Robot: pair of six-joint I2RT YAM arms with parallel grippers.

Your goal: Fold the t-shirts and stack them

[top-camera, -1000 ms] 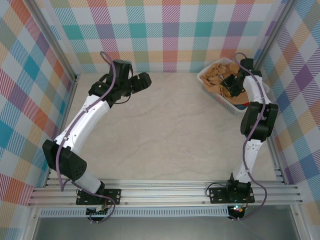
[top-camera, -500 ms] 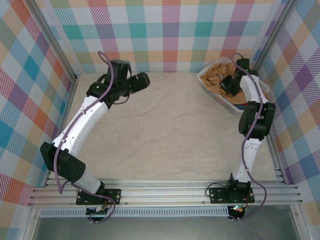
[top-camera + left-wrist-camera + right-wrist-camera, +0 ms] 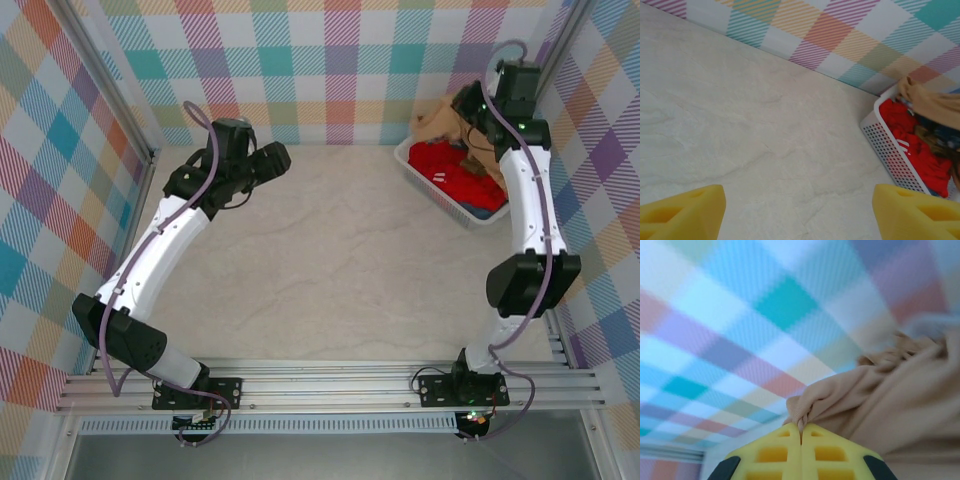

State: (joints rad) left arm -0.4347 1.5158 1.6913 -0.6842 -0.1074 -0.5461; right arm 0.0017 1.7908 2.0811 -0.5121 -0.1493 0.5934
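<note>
1. While looking down from above, found right gripper (image 3: 465,105) high at the far right corner, over the basket (image 3: 408,158).
2. Noted it clenched on the tan tee (image 3: 438,120); from its wrist, saw yellow fingers (image 3: 785,446) pressed flat together, pinching a fold of that cloth at the tips.
3. Saw the tan tee bunched and hanging from the grip, above the basket's far end; contact with the cloth below: cannot tell.
4. Logged the red tee (image 3: 445,165) crumpled in the basket, filling most of it.
5. Found left gripper (image 3: 272,160) released, over the table (image 3: 340,250) at far left, well apart from the basket.
6. From left wrist, saw yellow fingertips (image 3: 685,210) wide apart with only table between; at right edge, marked lattice basket wall, red tee inside, tan tee above it.
</note>
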